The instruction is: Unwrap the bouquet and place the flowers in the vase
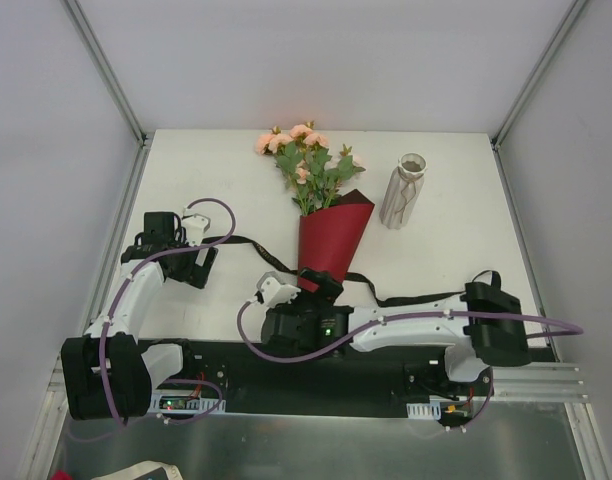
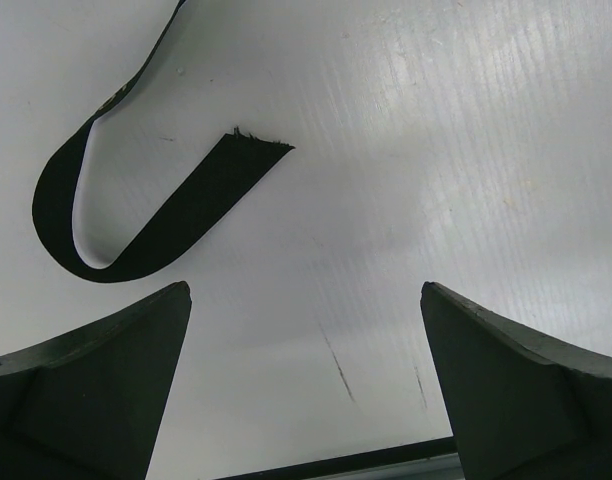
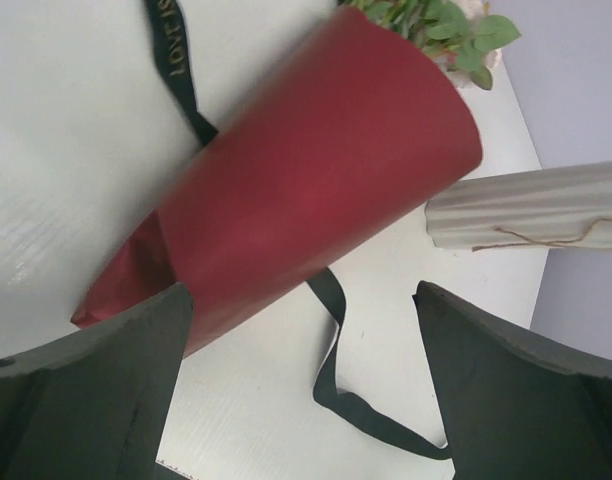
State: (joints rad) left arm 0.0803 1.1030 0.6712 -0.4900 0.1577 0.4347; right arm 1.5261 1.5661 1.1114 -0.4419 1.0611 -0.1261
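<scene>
— Where's the bouquet (image 1: 331, 235)?
— Lying wrapped in the middle of the desk (image 1: 466, 250), with the flowers (image 1: 304, 160) pointing to the far side. The vase (image 1: 404, 192) stands upright just to its right.
— And the arms?
— The right end effector (image 3: 304, 295) hovers open over the bouquet's near tip, gripping nothing. The left end effector (image 2: 306, 295) is well to the left, open and empty, above a loose end of black ribbon (image 2: 136, 220).

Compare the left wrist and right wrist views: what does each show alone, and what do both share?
Left wrist only: the frayed end of the black ribbon, curled in a loop. Right wrist only: the dark red paper cone of the bouquet, its green leaves, and the pale ribbed vase. Both: that ribbon on the white table, with the left gripper and right gripper open.
</scene>
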